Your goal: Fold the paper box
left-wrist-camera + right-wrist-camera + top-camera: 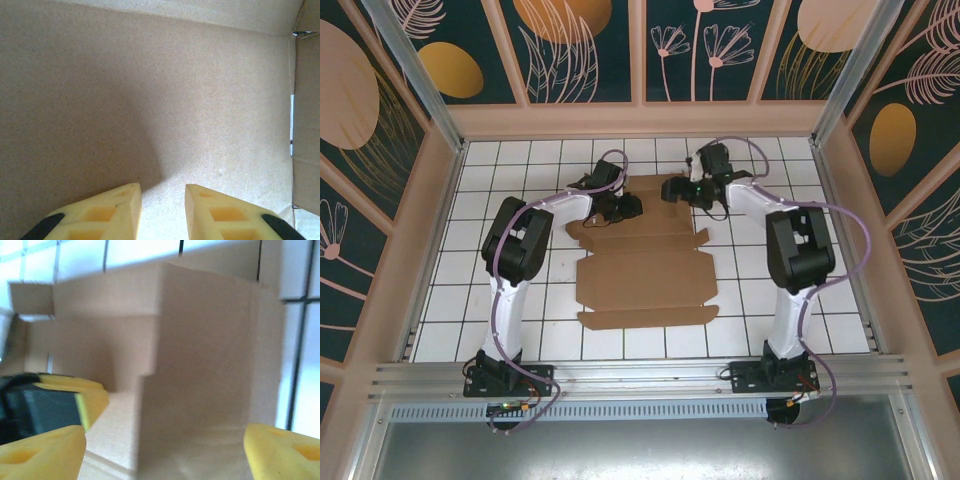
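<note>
The box (645,275) lies mostly flat in the middle of the tiled tabletop (500,210), its near flaps unfolded. Both arms reach over its far end, where a panel stands up. The left pincer (623,207) is down over the cardboard at that far end, its tips only narrowly parted with nothing between them, so it looks to be pinning the sheet rather than gripping it. The right pincer (678,190) is spread wide, its two yellow tips on either side of a raised, stepped flap (200,365) without closing on it. The main risk, I judge, is that flap springing back flat, since nothing clamps it and corrugated creases resist bending. If the right pincer pushes the flap away from its crease line, the board may buckle or tear at a notch. If the left tips slip on the smooth surface, the whole sheet could slide or lift off the tabletop and undo the fold. The two pincers also sit close together, so a careless sweep could knock one against the other.
</note>
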Robot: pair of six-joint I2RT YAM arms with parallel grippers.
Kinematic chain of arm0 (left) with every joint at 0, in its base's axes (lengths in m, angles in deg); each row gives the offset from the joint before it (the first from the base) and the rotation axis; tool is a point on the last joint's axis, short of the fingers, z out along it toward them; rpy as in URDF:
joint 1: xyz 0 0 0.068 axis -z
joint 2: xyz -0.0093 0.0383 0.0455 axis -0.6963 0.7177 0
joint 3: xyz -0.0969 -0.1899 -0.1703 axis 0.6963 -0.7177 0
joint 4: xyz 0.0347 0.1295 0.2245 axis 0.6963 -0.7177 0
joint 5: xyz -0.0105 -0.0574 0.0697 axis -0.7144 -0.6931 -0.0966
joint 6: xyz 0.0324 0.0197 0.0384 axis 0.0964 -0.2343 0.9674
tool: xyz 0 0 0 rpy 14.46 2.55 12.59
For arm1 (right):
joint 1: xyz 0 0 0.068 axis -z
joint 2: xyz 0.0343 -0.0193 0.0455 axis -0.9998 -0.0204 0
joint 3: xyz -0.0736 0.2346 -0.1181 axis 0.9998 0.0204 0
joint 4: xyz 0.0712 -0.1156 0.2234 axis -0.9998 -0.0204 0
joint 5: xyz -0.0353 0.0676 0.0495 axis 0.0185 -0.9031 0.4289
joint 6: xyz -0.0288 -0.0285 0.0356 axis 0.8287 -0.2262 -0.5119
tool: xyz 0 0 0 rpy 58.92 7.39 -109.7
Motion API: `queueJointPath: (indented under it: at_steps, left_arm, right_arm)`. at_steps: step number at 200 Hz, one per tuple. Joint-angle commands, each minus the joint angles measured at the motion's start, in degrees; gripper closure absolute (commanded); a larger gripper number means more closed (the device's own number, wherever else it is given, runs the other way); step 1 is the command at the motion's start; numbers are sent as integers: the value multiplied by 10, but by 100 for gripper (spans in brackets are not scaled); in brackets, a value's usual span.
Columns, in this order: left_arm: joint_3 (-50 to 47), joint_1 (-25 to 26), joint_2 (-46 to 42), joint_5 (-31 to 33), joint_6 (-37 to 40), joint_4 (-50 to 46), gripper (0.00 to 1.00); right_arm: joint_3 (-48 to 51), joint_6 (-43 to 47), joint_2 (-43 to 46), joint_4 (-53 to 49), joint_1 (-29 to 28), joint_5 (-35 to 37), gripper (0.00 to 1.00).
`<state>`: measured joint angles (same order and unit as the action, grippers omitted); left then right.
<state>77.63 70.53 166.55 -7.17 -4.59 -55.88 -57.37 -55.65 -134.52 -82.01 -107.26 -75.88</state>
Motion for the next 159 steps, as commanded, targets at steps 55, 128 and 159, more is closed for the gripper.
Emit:
queueJointPath:
  at_steps: [55, 128, 159]
  left_arm:
    - [4, -10, -45, -23, -9, -37, 63]
    - [-22, -69, -214, 33, 2, -116, 49]
    - [-85, -98, -274, 173, 38, -166, 37]
  right_arm:
    - [-14, -6, 70, -62, -73, 147, 74]
    - [-68, 10, -65, -102, -159, 266, 100]
    - [-117, 15, -139, -131, -168, 288, 100]
